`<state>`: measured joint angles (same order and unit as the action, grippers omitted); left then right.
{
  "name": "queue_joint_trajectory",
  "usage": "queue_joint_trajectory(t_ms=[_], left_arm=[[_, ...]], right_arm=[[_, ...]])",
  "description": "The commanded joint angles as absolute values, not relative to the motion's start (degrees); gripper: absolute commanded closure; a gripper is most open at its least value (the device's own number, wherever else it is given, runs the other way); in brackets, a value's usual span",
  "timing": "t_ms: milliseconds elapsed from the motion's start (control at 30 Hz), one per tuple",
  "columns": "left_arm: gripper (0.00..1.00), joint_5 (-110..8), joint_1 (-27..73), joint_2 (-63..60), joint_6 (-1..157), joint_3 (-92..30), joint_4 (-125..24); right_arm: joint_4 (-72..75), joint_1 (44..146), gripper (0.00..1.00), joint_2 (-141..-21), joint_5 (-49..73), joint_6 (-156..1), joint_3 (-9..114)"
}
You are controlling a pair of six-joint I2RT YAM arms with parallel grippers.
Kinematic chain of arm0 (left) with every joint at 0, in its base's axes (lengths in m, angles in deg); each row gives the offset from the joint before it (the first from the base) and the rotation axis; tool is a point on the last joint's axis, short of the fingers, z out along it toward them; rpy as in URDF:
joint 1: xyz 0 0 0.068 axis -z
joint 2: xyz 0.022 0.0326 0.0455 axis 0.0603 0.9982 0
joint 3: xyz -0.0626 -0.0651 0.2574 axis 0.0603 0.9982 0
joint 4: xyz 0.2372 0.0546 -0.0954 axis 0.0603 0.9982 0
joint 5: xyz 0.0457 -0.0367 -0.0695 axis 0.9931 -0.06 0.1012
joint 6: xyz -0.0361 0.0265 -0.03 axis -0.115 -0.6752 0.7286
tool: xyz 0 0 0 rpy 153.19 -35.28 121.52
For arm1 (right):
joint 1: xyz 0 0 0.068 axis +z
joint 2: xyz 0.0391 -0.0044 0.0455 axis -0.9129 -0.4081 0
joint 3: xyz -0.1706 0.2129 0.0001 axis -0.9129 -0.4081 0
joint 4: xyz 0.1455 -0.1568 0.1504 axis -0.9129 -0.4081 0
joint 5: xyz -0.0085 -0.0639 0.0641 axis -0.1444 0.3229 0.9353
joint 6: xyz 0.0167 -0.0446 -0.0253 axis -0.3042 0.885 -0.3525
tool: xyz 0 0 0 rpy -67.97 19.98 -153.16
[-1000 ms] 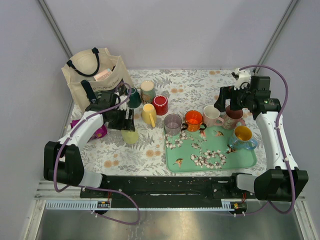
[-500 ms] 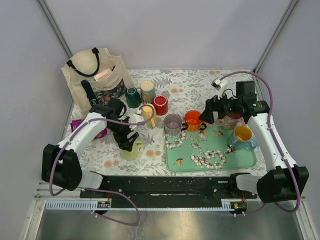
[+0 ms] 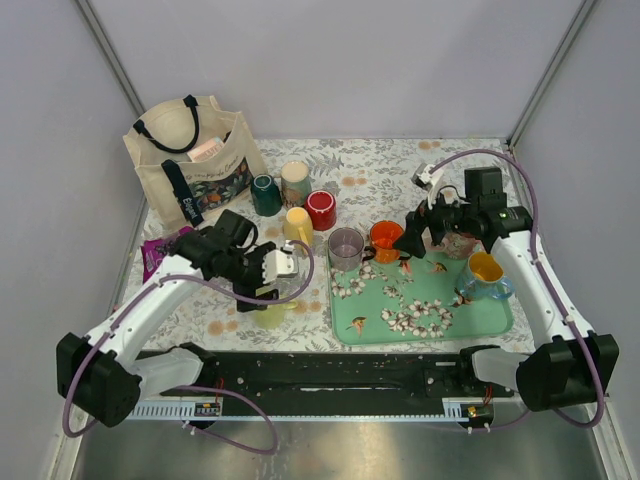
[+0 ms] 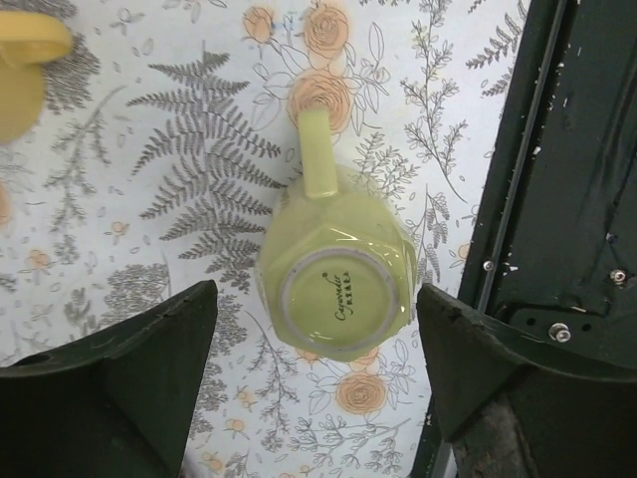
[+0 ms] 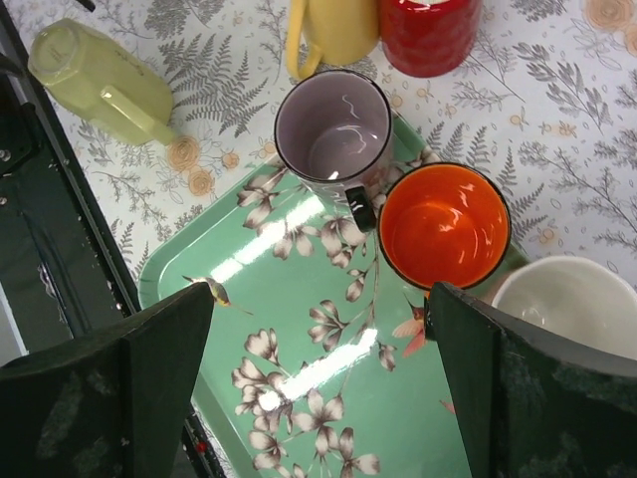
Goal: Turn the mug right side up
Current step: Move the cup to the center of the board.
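Observation:
A light green mug [image 4: 336, 284] stands upside down on the floral tablecloth, its printed base facing up and its handle pointing right, along the near rail. In the top view the green mug [image 3: 268, 316] sits close to the front edge. My left gripper [image 4: 317, 294] hovers right above it, open, with a finger on each side and touching nothing. My left gripper [image 3: 274, 272] partly hides the mug from above. My right gripper [image 5: 320, 294] is open and empty over the green tray [image 5: 299, 398], next to the orange mug [image 5: 443, 224].
The tray [image 3: 500, 325] holds a purple mug [image 3: 346, 245], the orange mug [image 3: 386, 238], a white mug [image 5: 567, 299] and a blue mug [image 3: 485, 270]. Yellow [image 3: 297, 225], red [image 3: 321, 208] and dark green [image 3: 266, 193] mugs stand behind. A tote bag [image 3: 190, 150] is at the back left. The black rail [image 4: 567, 199] lies beside the mug.
The left gripper and the green mug have shifted toward the front edge, and the jaws now stand clear of the mug. The right gripper has swung left over the tray.

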<state>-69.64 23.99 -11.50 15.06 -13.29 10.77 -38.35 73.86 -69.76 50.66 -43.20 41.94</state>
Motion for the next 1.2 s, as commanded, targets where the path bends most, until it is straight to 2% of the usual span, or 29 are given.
queue_joint_trajectory(t_ms=[0, 200, 367, 567, 767, 933, 1167], left_arm=[[0.15, -69.64, 24.05, -15.23, 13.42, -16.18, 9.09], [0.12, -66.83, 23.79, -19.17, 19.55, -21.98, 9.89], [0.12, -59.89, 23.26, -22.17, 39.04, -23.04, 2.25], [0.14, -60.58, 15.98, -24.45, 55.32, -23.57, -1.10], [0.14, -57.86, 12.20, -28.67, 55.60, -22.61, -2.85], [0.14, -60.48, 7.45, -31.31, 57.89, -20.59, -4.09], [0.16, -62.69, 3.93, -33.95, 59.03, -19.09, -3.74]], right_arm=[[-35.33, 76.54, 0.00, -70.99, 52.86, -40.43, 42.19], [-34.00, 87.95, 0.00, -75.12, 49.62, -34.47, 44.11], [-35.50, 97.98, 0.00, -82.40, 46.29, -27.60, 49.29], [-38.65, 107.56, 0.13, -94.88, 45.13, -22.87, 58.08], [-41.66, 115.73, 0.23, -104.82, 43.12, -21.26, 63.10], [-31.74, 119.87, 0.24, -108.17, 39.08, -28.46, 61.26], [-30.67, 120.93, 0.27, -114.32, 37.23, -30.75, 65.12]])
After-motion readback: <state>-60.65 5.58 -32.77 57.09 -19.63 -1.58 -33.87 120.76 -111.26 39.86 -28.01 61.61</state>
